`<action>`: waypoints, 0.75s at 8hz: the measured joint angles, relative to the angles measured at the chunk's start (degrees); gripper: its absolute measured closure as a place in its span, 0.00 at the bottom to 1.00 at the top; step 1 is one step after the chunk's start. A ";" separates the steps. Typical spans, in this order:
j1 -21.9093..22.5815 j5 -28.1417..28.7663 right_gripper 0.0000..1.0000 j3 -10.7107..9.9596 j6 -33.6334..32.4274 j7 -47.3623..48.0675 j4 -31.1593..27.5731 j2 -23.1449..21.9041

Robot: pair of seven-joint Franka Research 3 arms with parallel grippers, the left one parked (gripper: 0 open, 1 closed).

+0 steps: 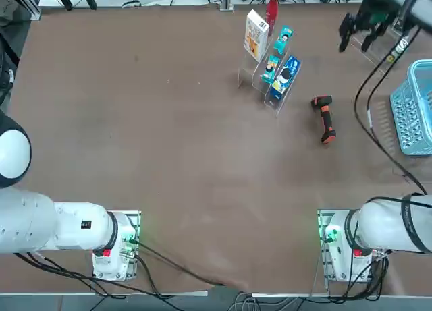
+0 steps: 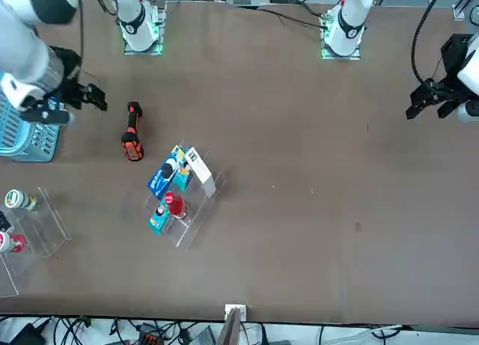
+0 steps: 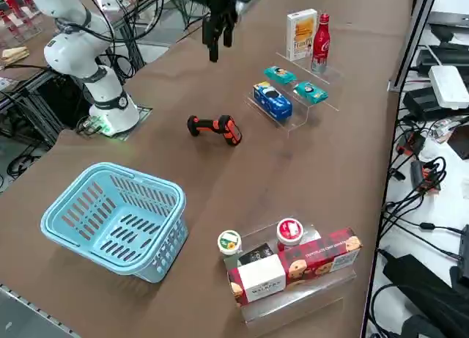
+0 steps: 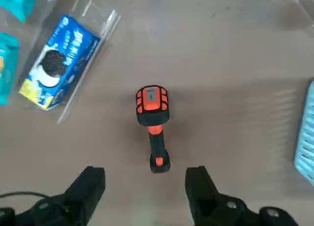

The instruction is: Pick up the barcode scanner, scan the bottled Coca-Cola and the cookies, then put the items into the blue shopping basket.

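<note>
Brown table [image 1: 169, 156], barcode scanner [image 1: 325, 118] lying, right gripper [image 4: 146, 187] open above

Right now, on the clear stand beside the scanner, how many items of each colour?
Teal packets: 2
Blue packet: 1
Red bottle: 1
White-yellow box: 1
Total: 5
Right gripper hovers open near the scanner.

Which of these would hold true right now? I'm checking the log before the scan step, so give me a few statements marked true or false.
1. The scanner lies on the table. True.
2. The right gripper holds the scanner. False: it is open, hovering above it.
3. The basket is empty. True.
4. The Coca-Cola lies in the basket. False: it stands on the clear rack beside the cookies.
5. The blue packet sits on the rack. True.
</note>
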 joint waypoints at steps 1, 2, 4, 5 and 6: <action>-0.02 0.00 0.00 -0.01 5.86 0.00 -7.89 -3.12; -0.02 0.00 0.00 -0.02 10.84 0.00 -14.68 -5.67; -0.04 0.00 0.00 -0.03 21.68 0.00 -25.64 -7.77; -0.04 0.00 0.00 -0.02 28.24 -0.01 -30.64 -7.49; -0.03 0.00 0.00 0.00 32.63 -0.13 -33.60 -6.69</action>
